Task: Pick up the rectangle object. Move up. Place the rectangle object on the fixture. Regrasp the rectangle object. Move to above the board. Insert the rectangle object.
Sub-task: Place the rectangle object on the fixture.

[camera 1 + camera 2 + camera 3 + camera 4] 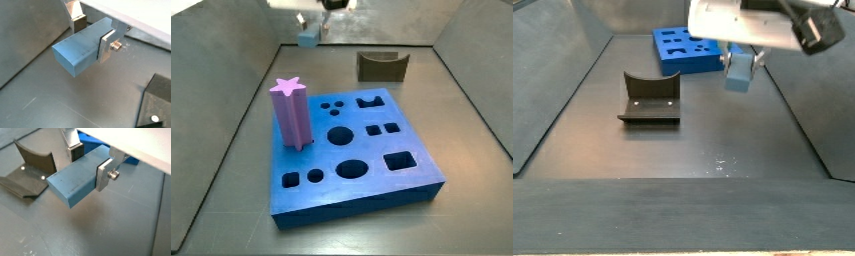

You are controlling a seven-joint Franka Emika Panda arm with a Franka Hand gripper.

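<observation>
Presently listed: rectangle object (75, 180), light grey-blue bar, clamped between the gripper (90, 163) fingers and held off the floor. Fixture (648, 99), dark notched holder, stands apart below on the floor. Board (352, 150), blue slab with cut-outs, carries a purple star post (291, 112) upright.

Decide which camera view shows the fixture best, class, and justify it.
A side view: the fixture shows whole, base plate and notch, with the gripper holding the rectangle object above. The other side view shows it small; wrist views crop it.
</observation>
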